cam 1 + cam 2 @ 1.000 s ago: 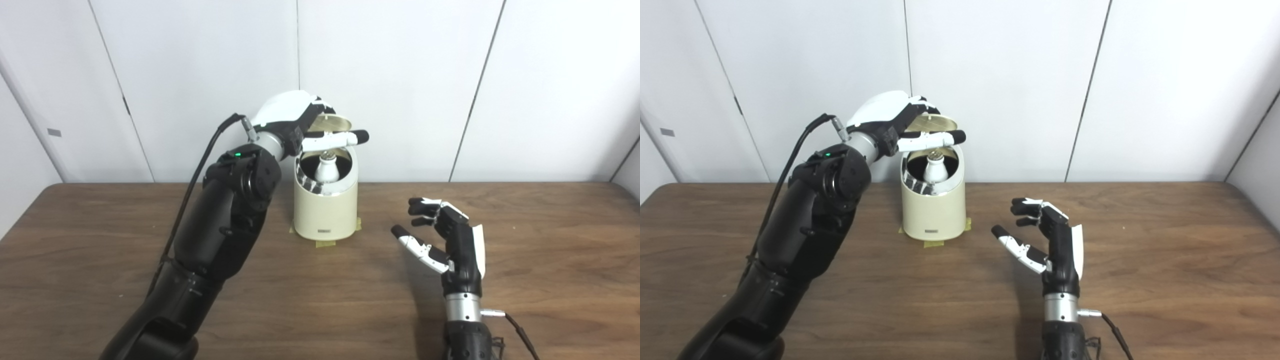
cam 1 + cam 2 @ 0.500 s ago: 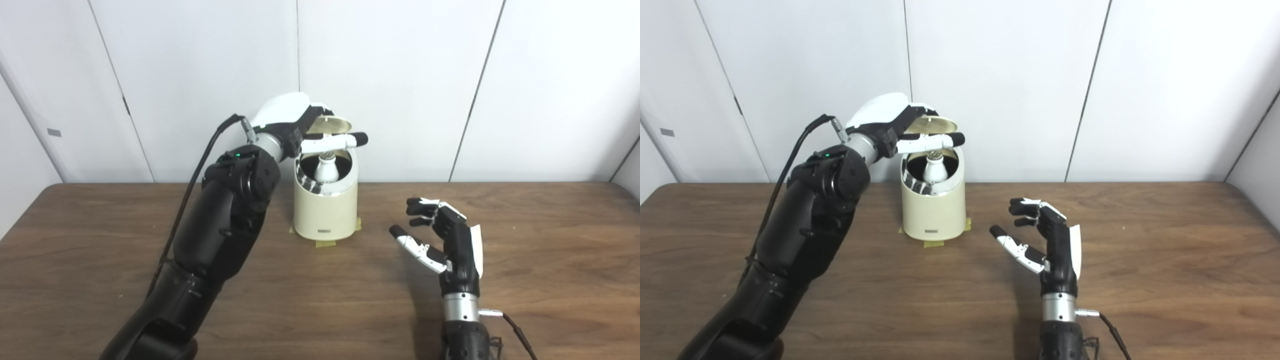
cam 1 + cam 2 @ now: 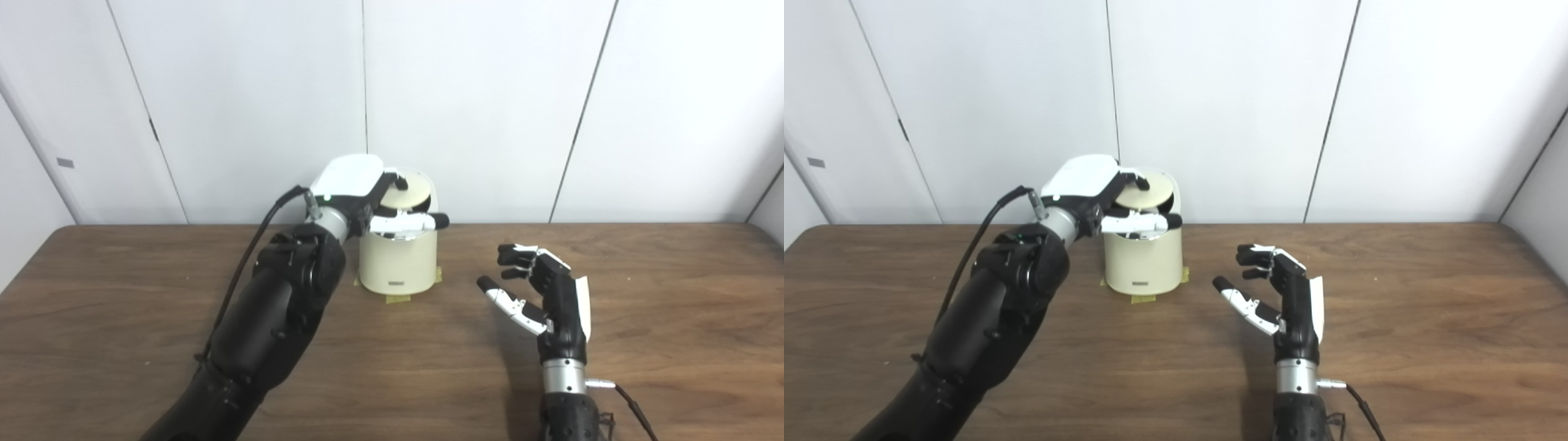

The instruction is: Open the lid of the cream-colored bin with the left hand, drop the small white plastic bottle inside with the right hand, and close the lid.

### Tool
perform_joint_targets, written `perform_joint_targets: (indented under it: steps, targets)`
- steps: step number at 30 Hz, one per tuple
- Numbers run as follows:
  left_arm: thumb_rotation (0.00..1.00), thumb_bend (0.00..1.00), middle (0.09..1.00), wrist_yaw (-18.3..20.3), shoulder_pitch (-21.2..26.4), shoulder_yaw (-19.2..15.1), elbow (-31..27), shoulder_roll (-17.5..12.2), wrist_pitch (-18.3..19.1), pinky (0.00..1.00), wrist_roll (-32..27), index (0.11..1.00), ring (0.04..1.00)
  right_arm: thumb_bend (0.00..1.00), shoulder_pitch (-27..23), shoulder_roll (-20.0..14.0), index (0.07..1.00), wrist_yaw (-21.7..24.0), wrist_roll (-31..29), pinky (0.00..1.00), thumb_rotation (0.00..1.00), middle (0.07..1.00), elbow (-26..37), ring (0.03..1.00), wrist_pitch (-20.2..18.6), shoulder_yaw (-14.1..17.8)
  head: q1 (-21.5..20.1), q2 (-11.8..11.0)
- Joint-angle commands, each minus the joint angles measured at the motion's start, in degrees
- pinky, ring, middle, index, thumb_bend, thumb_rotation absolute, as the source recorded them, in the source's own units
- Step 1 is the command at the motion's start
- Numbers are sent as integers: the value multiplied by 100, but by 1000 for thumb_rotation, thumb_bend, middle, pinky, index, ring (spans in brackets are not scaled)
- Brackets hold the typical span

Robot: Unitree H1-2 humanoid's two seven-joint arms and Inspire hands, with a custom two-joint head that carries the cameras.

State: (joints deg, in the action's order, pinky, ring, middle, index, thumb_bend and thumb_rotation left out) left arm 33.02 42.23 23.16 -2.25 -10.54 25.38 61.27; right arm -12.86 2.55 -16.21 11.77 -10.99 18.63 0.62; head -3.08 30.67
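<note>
While atop lid [image 3: 409, 191], left fingers [image 3: 407, 222]

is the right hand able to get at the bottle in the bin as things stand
Probably not. The lid is partly closed over the cream-colored bin, with the left hand on top of it, and the bottle is not visible. The right hand waits open over the table, apart from the bin.

Bright, even indoor light, soft shadow on the table [image 3: 674, 343] beside the right arm, slightly soft focus throughout
</note>
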Motion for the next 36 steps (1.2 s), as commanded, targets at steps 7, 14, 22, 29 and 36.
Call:
perform_joint_targets:
  steps: [7,14,22,29,36]
  targets:
    - [1000,980,860,-57,108,181,-2,-158,-89,1000,180,833,979,482,-54,52,494,18,57,517,149,635,120,607,51,-25,-23,25]
    - [1000,977,869,-34,21,288,-2,-225,-134,1000,280,842,989,483,-56,63,494,40,-2,519,150,638,143,610,2,-10,-14,53]
    - [1000,966,854,-244,-124,501,-20,-305,-441,1000,655,832,987,483,-79,57,494,46,-8,517,149,635,90,609,59,-4,-14,56]
    - [1000,962,881,-434,-268,937,400,-463,-909,1000,1245,851,992,483,-116,71,495,32,-108,516,150,642,140,609,-32,90,-35,33]
    - [1000,970,870,-866,-475,1023,740,-484,-1204,1000,1415,838,968,484,-151,80,495,60,-164,520,149,645,109,614,-44,97,-28,0]
